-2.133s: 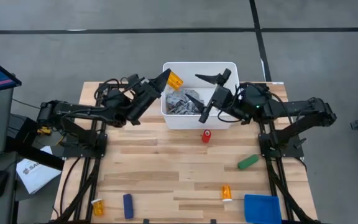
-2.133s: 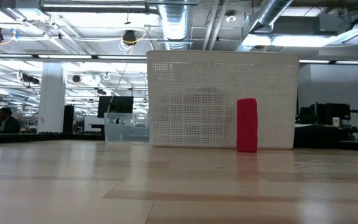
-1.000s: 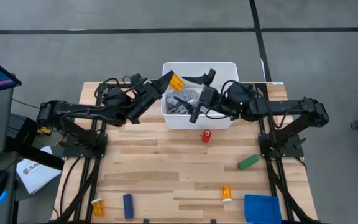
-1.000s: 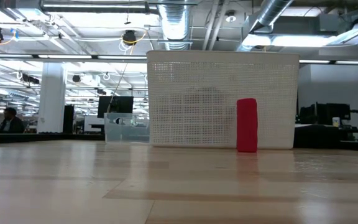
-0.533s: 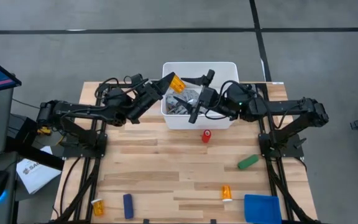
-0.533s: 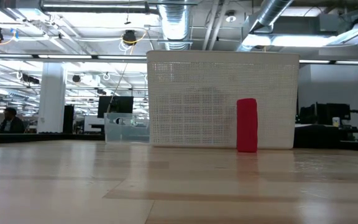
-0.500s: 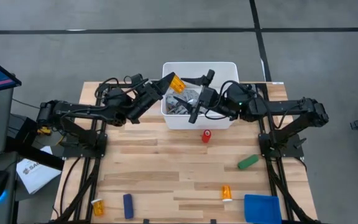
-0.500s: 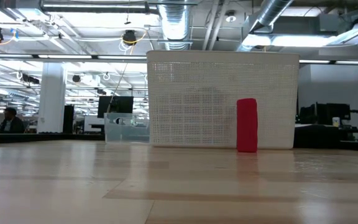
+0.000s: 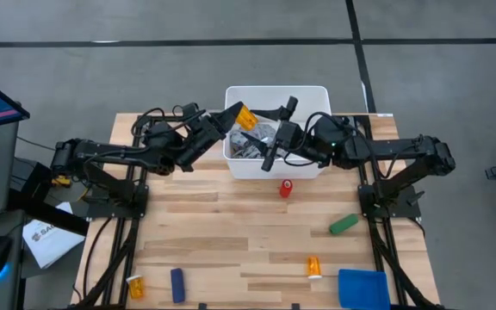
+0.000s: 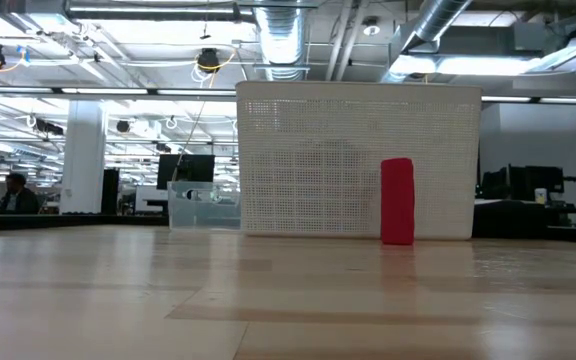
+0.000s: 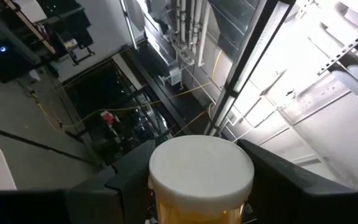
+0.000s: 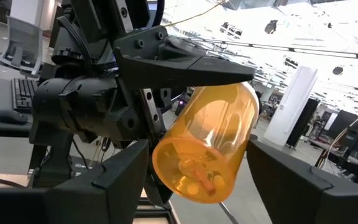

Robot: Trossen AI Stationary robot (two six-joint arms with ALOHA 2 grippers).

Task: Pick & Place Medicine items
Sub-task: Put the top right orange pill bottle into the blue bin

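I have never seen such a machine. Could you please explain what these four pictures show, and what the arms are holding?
Two dark robot arms work at a wooden table. One picture looks straight down, one looks level across the tabletop, and two come from cameras on the arms' wrists. The left gripper holds an orange pill bottle with a white cap above the white bin. The right gripper, fingers spread, reaches toward that bottle without holding it. On the table lie two more pill bottles, a red object, a green object, a blue object and a blue cloth.

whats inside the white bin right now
The white bin holds a crumpled grey rag. The right gripper hangs over it and covers part; anything beneath the rag is hidden.
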